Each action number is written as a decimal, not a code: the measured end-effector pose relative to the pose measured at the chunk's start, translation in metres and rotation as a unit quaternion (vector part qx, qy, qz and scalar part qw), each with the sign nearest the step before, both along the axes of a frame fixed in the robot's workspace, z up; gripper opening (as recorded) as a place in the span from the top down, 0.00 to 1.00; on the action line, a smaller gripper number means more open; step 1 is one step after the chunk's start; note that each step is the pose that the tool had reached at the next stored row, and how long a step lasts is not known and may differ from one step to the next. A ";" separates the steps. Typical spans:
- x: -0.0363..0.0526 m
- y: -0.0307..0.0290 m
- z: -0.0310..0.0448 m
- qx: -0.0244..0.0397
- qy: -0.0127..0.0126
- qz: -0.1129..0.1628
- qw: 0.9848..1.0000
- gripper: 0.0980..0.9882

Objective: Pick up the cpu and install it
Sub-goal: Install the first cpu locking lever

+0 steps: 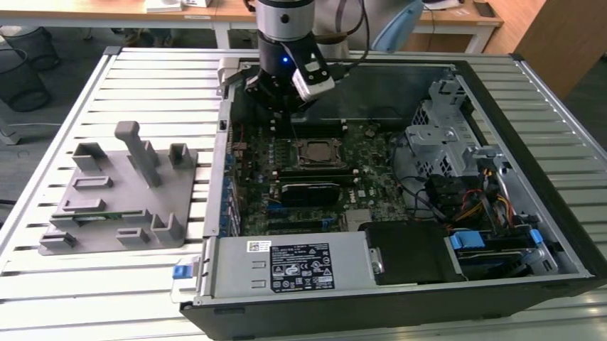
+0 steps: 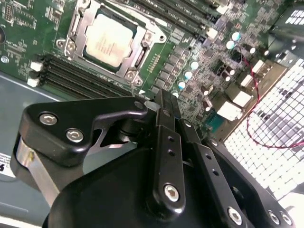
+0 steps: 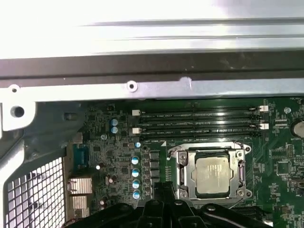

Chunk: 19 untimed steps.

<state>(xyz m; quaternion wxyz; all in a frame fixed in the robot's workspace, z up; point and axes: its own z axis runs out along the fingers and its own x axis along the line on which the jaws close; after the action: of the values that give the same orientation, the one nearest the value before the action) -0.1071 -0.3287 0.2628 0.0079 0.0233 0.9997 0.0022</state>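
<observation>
In the second wrist view the gripper [image 2: 166, 102] is seen at lower centre with its fingers pressed together on nothing. Beyond it, at upper left, the cpu [image 2: 108, 41] is seated flat in the socket frame [image 2: 76, 33], evidently already installed.

a table of pale metal slats [image 1: 142, 78] carries everything. on it, toward the exterior view's left, lies a grey fixture plate [image 1: 119, 195] with upright blocks and posts. beside it, toward the exterior view's right, an open black computer case [image 1: 399, 213] lies on its side on the slats, its edge just beside the plate
</observation>
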 end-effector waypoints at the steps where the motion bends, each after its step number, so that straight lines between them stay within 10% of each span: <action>1: -0.0002 0.0016 -0.0002 0.000 0.000 0.000 1.000 0.99; 19: -0.0032 0.0196 -0.0043 0.000 0.000 0.000 1.000 0.99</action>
<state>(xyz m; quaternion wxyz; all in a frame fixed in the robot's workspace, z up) -0.1102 -0.3091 0.2586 0.0080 0.0233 0.9997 0.0023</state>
